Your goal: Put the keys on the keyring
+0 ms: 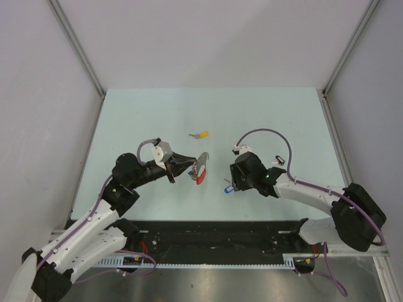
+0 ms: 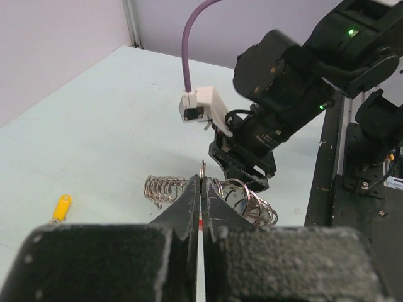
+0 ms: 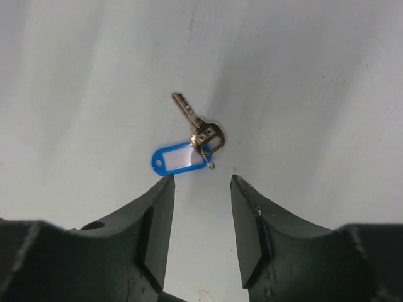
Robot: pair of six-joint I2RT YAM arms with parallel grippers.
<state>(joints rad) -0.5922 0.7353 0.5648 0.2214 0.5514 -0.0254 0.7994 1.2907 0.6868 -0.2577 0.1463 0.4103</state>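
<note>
Broadly, the pale table (image 1: 138,113) carries everything, and the two arms meet near its middle. The left gripper (image 2: 203,184) is pinched fully together on the keyring (image 2: 203,167), whose thin silver rim stands upright just above the fingertips. Its metal coil sticks out to either side, and the red strap (image 1: 201,178) hangs below. The right gripper (image 3: 201,181) stands apart with nothing between its jaws, poised just short of the blue-tagged key (image 3: 182,157), which lies flat on the table between the two arms. A yellow-capped key (image 1: 201,134) sits farther back, well apart from both. The ring is likely stiff and springy, hard to part, and slick under the pads, so the edge-on pinch looks right but could let it twist. The coil and strap look stiff and hold their shape rather than swing. The blue key is light, thin and flat against the surface, so it may skid when nudged. Its plastic tag gives the broader, less slippery hold, but it probably pivots freely on the metal. The silver blade (image 3: 187,112) is rigid, and gripping near its bow would leave the hole better controlled for threading.
</note>
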